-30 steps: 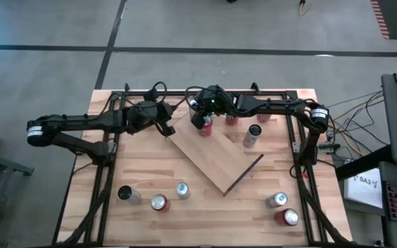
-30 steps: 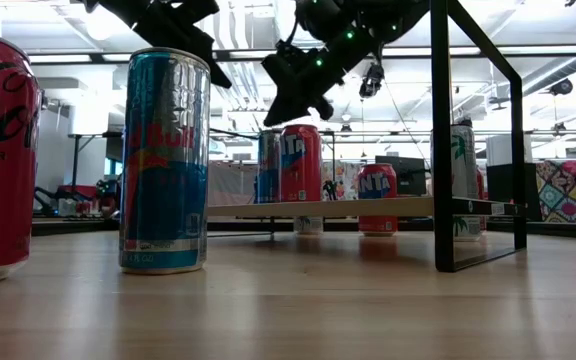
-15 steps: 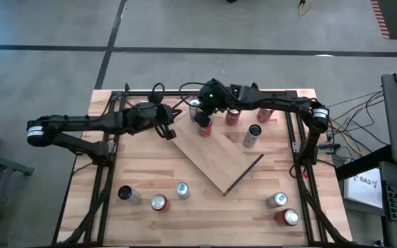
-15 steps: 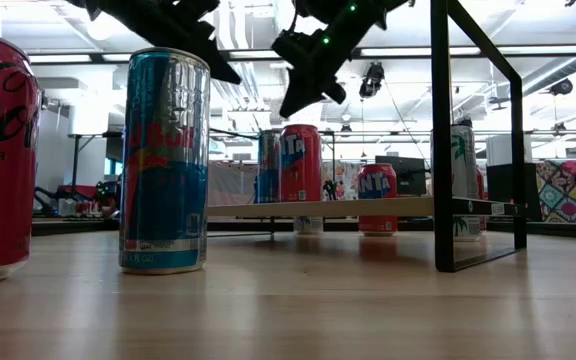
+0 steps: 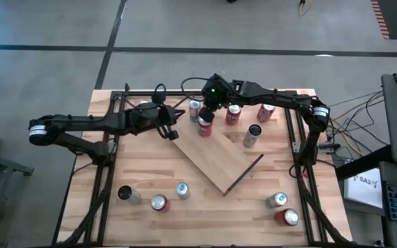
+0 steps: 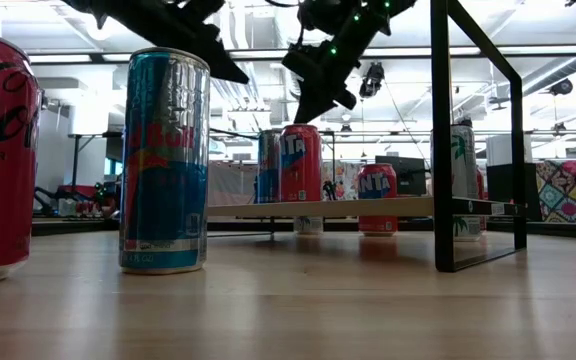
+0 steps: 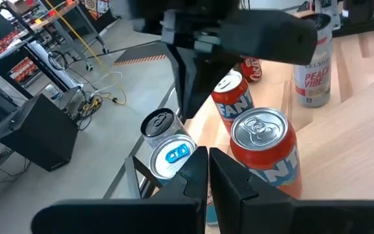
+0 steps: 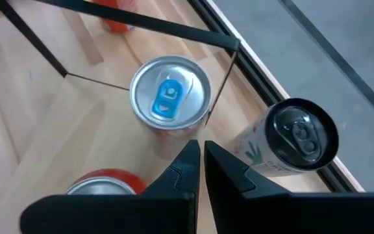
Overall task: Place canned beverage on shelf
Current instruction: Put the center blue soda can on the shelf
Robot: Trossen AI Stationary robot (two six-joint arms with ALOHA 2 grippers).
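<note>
bench: my plank tabletop (image 5: pixel 143 172) | black frame (image 6: pixel 438 130) | grey floor (image 5: pixel 185 27) | cables off right edge (image 5: pixel 353 110)

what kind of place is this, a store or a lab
Probably a robotics lab or workshop, not a store: a bare concrete floor, loose cables beside the table, and workbenches in the room behind.

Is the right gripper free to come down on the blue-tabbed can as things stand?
Probably yes: the right gripper hangs shut above the blue-tabbed can, nothing between them. It must open first, and the orange can stands close.
</note>
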